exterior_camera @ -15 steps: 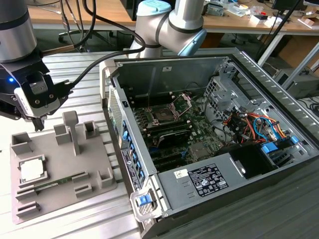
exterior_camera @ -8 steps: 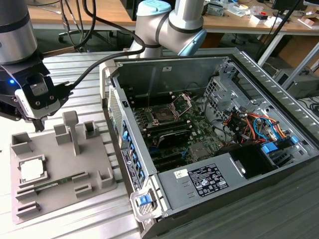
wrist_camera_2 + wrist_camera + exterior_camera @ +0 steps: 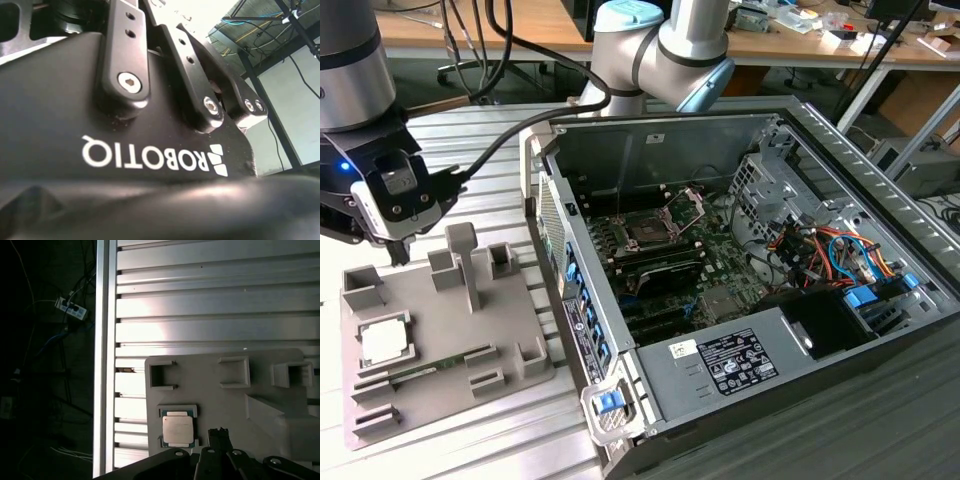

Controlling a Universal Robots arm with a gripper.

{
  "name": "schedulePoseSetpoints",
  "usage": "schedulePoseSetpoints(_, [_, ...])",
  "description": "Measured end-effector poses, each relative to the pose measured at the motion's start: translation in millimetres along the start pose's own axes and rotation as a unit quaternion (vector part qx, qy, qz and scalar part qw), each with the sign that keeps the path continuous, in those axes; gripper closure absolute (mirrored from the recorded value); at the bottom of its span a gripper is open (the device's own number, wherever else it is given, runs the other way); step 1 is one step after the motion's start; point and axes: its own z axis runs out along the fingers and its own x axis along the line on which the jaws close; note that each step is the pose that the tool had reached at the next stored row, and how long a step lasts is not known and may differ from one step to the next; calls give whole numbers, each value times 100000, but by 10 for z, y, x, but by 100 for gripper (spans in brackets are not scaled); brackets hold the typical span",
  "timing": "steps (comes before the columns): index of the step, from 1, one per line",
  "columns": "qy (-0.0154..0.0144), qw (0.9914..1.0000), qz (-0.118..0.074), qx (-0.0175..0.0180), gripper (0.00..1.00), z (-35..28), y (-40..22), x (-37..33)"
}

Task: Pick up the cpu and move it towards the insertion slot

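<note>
Slatted alu table (image 3: pixel 485 125) in a lab, cluttered desks at the back. Gripper (image 3: pixel 398 248) hung above the far part of the grey tray (image 3: pixel 440 315), apart from it, nothing seen in it; open vs closed: closed. In the first wrist view the gripper (image 3: pixel 218 436) sat just beside the cpu (image 3: pixel 178 430), not over its centre. Cpu (image 3: pixel 383 340) lay flat in its recess near the tray's edge at the exterior view's left, not yet picked. Tall post (image 3: pixel 461 262) stood near the gripper. Insertion slot (image 3: pixel 648 232) was well apart, inside the open pc case (image 3: pixel 880 185) at the exterior view's right, bracket (image 3: pixel 686 207) looked flipped up.

Risks, prob.: descent off-centre would clip the recess wall or tilt the chip; a sideways move could bump the post; a low carry would hit the case wall btwn tray and slot.
</note>
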Motion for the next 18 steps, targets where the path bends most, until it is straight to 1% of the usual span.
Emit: schedulePoseSetpoints(18, [-2,100000,-1,-2,89,48,-2,0])
